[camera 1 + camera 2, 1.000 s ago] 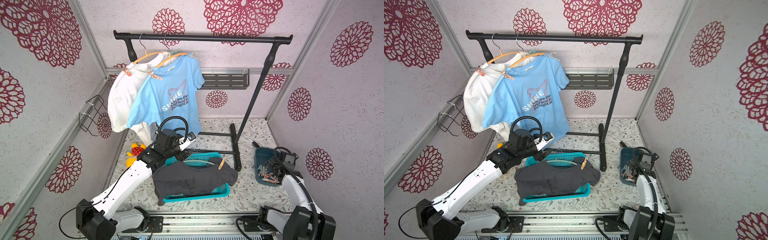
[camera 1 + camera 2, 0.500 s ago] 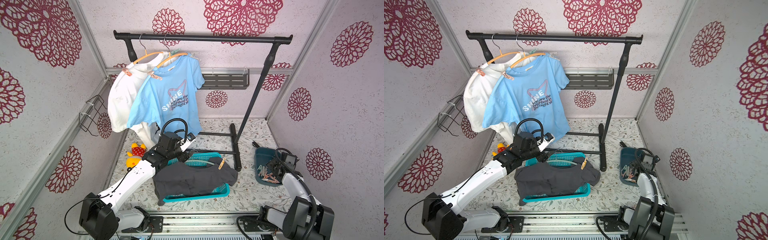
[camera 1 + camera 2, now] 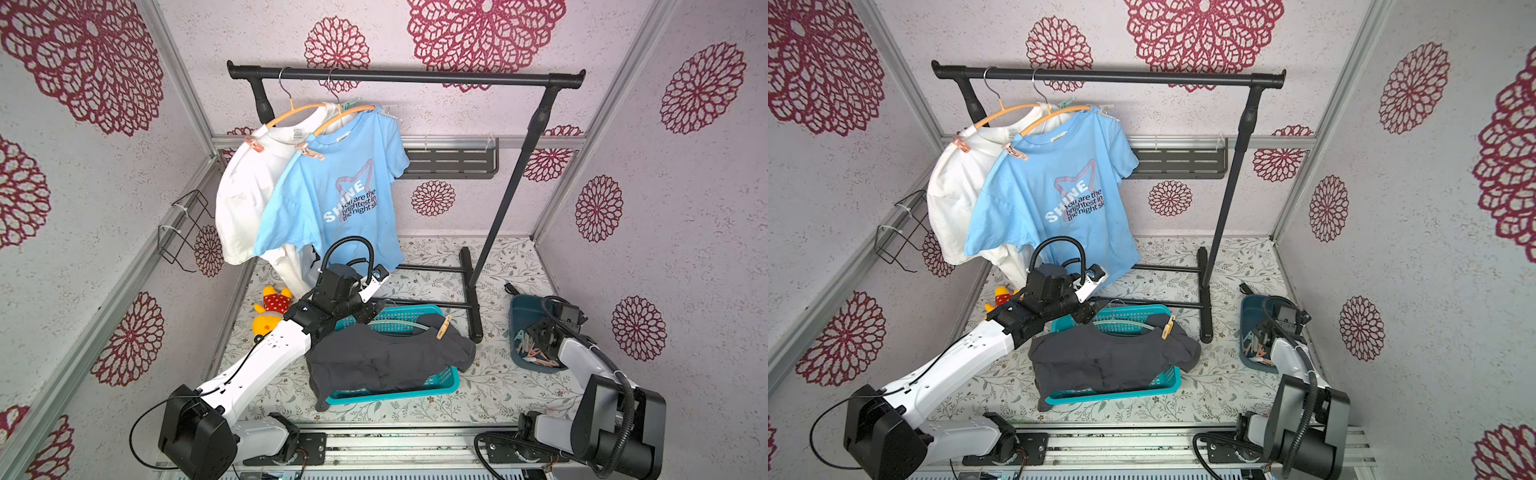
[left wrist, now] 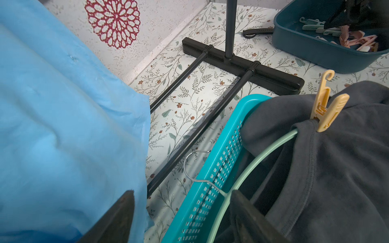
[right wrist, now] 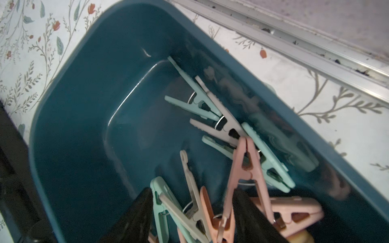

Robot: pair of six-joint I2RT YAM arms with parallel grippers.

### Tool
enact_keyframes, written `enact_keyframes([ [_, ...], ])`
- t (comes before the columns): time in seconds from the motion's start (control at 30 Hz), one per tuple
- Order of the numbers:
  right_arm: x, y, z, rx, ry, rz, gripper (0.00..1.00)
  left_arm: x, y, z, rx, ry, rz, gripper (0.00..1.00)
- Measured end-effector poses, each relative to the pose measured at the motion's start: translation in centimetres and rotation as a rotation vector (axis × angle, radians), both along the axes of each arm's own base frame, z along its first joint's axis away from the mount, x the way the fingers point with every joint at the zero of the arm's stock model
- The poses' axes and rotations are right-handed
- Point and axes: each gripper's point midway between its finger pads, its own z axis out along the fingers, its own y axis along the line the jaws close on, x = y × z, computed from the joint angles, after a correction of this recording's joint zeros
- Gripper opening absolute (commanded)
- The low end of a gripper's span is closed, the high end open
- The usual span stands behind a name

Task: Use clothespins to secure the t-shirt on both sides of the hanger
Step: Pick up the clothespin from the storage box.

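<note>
Risk of lifting a tangled bunch of clothespins [image 5: 244, 164] instead of one: piled crosswise in the blue bin [image 5: 84, 105], several between the parted right jaws; cannot tell whether already pinched. Left jaws wide open, empty, close beside the mint hanger [image 4: 263, 155] in the teal basket [image 4: 221, 168]; danger of snagging the dark t-shirt [image 3: 386, 361], pinned with one yellow clothespin [image 4: 324, 109]. Floral worktop [image 3: 498, 386], closely walled, black rack [image 3: 407, 77] behind.

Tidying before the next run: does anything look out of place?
A plush toy lies on the floor; the dark t-shirt sprawls over the teal basket rim, with one yellow clothespin on it.
</note>
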Motion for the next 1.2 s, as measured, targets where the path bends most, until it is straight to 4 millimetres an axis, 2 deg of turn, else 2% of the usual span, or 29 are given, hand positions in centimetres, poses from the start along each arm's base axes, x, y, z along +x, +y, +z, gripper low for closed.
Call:
enact_keyframes([
  [0.3, 0.1, 0.3, -0.4, -0.009, 0.012, -0.017, 0.59, 0.2, 0.5, -0.1, 0.015, -0.002, 0.018, 0.73],
  [0.63, -0.3, -0.3, -0.9, -0.023, 0.032, -0.061, 0.59, 0.3, 0.9, -0.4, 0.034, 0.002, 0.033, 0.73],
  [0.97, -0.7, -0.1, -1.8, -0.040, 0.037, -0.065, 0.49, 0.2, 0.9, -0.5, 0.032, 0.008, 0.029, 0.69],
  [1.2, -0.3, 0.0, -1.8, -0.048, 0.031, -0.057, 0.36, 0.1, 0.7, -0.4, 0.021, 0.015, 0.025, 0.67],
])
